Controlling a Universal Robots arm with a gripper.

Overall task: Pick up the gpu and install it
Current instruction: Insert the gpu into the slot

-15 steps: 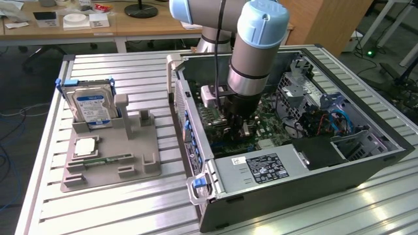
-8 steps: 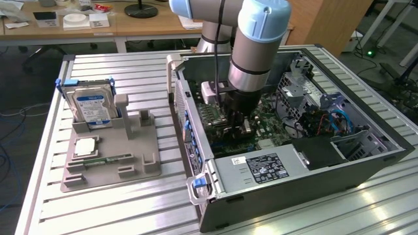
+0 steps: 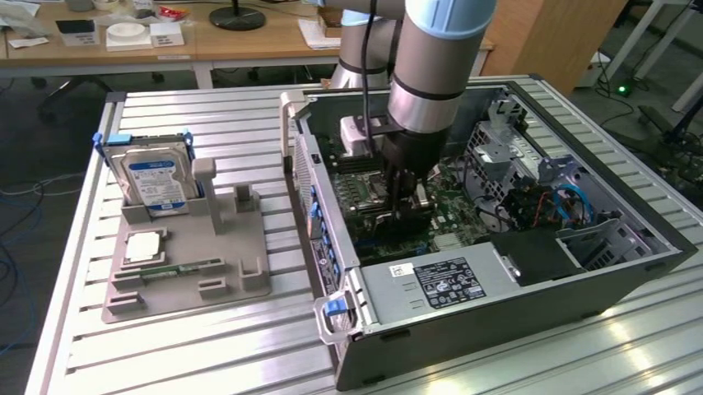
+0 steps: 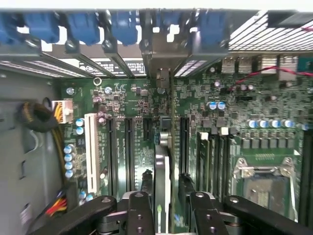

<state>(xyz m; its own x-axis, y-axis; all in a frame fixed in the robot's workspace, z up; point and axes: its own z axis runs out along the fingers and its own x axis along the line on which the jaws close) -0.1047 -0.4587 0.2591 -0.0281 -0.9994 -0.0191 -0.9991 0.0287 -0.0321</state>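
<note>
I am reaching my tool (image 3: 404, 216) down into the open computer case (image 3: 615, 276), which is lying on its side on the slatted bench (image 3: 197, 346). The case is holding the motherboard (image 4: 134, 105). My tool is gripping the gpu (image 4: 162, 171) edge-on between its fingers (image 4: 139, 210), and the card is standing upright over the expansion slots (image 4: 128, 147). On the exterior view's left, the grey holder tray (image 3: 236, 271) is carrying the hard drive (image 3: 157, 183) upright and a memory stick (image 3: 181, 268) lying flat.
</note>
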